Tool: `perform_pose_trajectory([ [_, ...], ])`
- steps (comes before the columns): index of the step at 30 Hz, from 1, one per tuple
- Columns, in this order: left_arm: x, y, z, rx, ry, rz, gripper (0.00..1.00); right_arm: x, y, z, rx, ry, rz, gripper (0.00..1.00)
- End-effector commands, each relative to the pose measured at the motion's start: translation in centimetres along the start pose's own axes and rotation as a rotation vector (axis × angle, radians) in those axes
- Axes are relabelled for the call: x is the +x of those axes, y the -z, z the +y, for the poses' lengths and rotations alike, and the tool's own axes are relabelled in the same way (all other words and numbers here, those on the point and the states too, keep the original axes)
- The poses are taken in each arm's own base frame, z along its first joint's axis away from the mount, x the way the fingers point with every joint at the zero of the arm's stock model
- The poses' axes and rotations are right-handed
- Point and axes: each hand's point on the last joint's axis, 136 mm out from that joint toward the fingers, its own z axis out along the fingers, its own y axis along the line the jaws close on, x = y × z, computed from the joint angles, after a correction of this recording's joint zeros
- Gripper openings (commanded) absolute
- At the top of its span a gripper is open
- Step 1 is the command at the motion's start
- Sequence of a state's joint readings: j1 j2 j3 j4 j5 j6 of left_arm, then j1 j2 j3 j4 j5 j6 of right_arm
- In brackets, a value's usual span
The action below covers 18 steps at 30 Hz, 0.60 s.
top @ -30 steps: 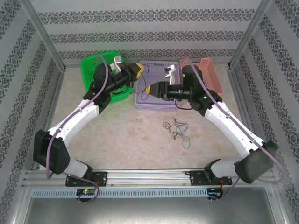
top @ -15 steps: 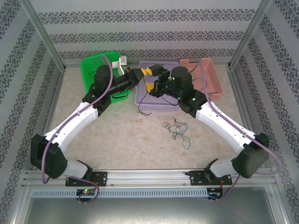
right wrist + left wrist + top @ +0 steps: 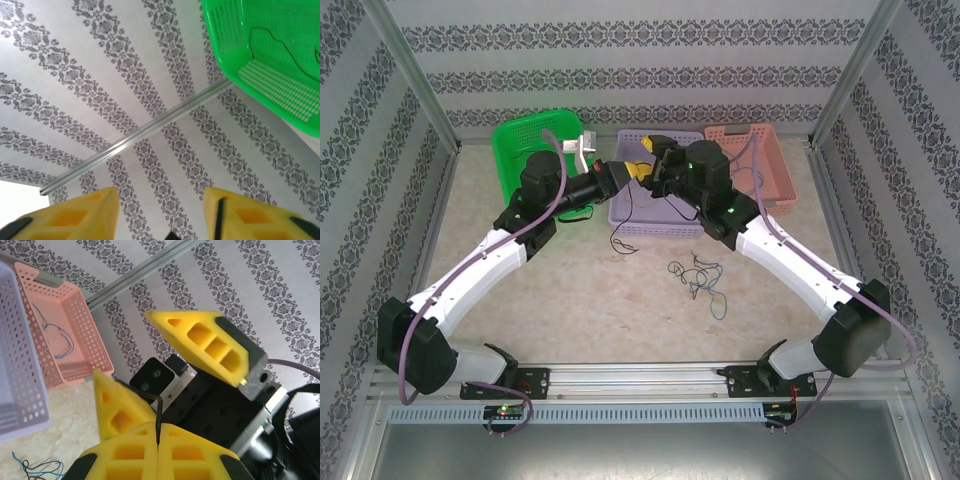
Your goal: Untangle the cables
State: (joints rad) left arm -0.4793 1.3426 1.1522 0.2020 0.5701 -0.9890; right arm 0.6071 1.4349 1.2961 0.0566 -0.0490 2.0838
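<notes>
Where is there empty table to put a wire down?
Bare table lies between both arms, left of the cables. Another patch runs beside the green basket, along the left wall. Crowded: over the purple basket, around the cables.

Thin black and blue-green cables (image 3: 698, 276) lie tangled on the table (image 3: 570, 290), one black strand (image 3: 158, 420) hanging apart from them

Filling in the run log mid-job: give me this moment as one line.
left gripper: shut on black wire | right gripper: open, facing left gripper | tangle: lying on table
</notes>
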Motion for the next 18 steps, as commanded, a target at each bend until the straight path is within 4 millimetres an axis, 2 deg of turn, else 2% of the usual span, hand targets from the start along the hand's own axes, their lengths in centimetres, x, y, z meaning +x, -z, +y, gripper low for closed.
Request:
perform_pose_trajectory([
  [1,1.3,0.7,-1.1,0.018,-0.048,0.041,0.00,-0.5,0.4,1.5,-0.034,-0.152,0.000,0.32],
  [7,1.8,0.7,-0.3,-0.020,-0.045,0.058,0.00,0.1,0.6,2.0,-0.002,-0.059,0.039,0.02],
  [8,1.8,0.7,-0.2,-0.024,-0.042,0.061,0.00,0.3,0.7,2.0,0.005,-0.029,0.048,0.00],
  [11,2.0,0.4,-0.1,-0.029,-0.037,0.077,0.00,0.2,1.4,1.1,0.097,0.079,0.052,0.00],
  [15,3.3,0.0,-0.1,-0.033,-0.052,0.167,0.00,-1.1,2.6,1.9,0.224,0.377,0.022,0.00],
  [18,4.9,-0.2,-0.2,-0.030,-0.068,0.264,0.00,-1.2,2.6,2.7,0.299,0.609,0.044,0.00],
])
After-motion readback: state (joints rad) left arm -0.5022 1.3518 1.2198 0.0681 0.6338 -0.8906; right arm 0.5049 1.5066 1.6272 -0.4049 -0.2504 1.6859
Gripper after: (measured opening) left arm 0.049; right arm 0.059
